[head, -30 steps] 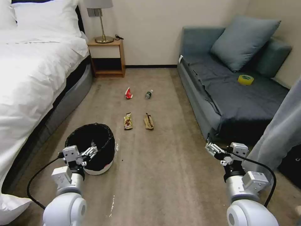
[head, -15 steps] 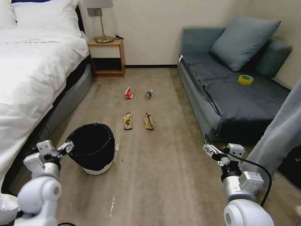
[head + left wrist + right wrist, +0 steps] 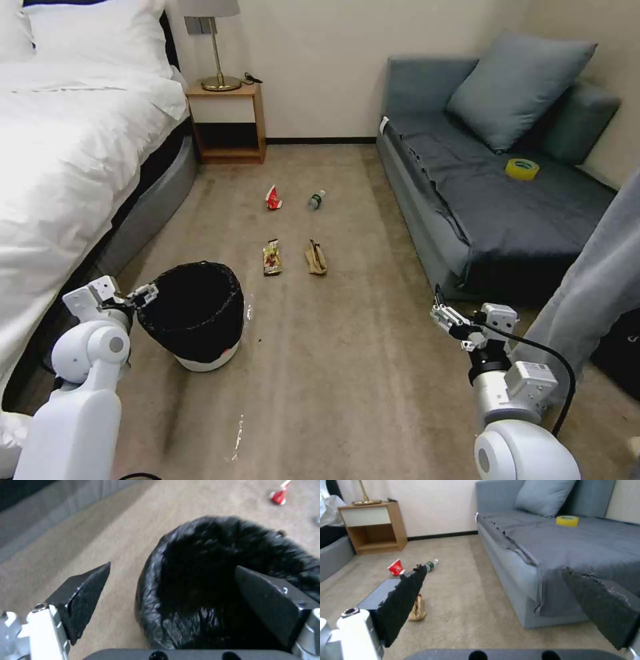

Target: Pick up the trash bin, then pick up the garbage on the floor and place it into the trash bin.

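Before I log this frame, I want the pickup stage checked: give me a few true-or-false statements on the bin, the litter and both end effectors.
1. The left end effector is open at the bin rim. True.
2. The bin is lifted off the carpet. False: it stands on the floor.
3. Four litter pieces lie on the carpet: packet, bottle, candy wrapper, paper wrapper. True.
4. The right end effector holds the bottle. False: it is open and empty, low beside the sofa.
5. The tape roll lies on the floor. False: it is on the sofa.
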Controlling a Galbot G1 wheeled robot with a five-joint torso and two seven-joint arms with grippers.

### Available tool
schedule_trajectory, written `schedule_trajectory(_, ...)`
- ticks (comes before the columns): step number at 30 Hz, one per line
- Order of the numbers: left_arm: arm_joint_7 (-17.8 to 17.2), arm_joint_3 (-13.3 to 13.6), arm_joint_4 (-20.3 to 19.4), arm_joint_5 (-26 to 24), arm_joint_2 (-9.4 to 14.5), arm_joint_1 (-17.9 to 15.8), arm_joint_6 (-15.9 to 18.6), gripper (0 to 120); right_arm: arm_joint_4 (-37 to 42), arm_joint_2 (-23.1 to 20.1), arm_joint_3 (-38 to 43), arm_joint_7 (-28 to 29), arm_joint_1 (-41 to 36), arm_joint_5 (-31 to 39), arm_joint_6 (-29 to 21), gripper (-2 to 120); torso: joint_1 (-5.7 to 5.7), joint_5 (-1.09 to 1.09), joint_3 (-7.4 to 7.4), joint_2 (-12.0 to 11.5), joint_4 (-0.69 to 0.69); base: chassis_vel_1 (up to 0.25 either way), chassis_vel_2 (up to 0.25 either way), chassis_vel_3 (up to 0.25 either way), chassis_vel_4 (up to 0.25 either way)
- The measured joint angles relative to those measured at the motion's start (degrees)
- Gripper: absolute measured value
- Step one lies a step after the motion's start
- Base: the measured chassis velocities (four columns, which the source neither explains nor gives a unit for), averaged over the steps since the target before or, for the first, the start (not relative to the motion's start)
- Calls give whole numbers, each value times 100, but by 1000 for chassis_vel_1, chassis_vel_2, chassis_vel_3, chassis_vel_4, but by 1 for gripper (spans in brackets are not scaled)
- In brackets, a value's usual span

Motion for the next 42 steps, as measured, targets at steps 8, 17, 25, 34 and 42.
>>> schedule_trajectory(8,-264,58,473,-330,13,-220,72,100,-73,23,-9,-7,88,1,-24,100,0,0,0,0,0,0,0,0,0)
schedule_trajectory(17,-398,183,945,-536,34,-521,69,100,-140,76,-39,-12,140,-33,-34,100,0,0,0,0,0,0,0,0,0)
schedule_trajectory(25,-492,231,1267,-735,71,-706,58,100,-176,84,-25,-12,160,-36,-29,100,0,0,0,0,0,0,0,0,0)
schedule_trajectory(34,-537,263,1564,-944,77,-846,51,98,-198,98,-32,-11,192,-47,-22,100,0,0,-1,0,0,0,0,0,0)
schedule_trajectory(42,-536,284,1718,-1026,43,-907,47,74,-218,88,-34,-7,207,-48,-10,100,0,0,-1,0,0,0,0,0,0)
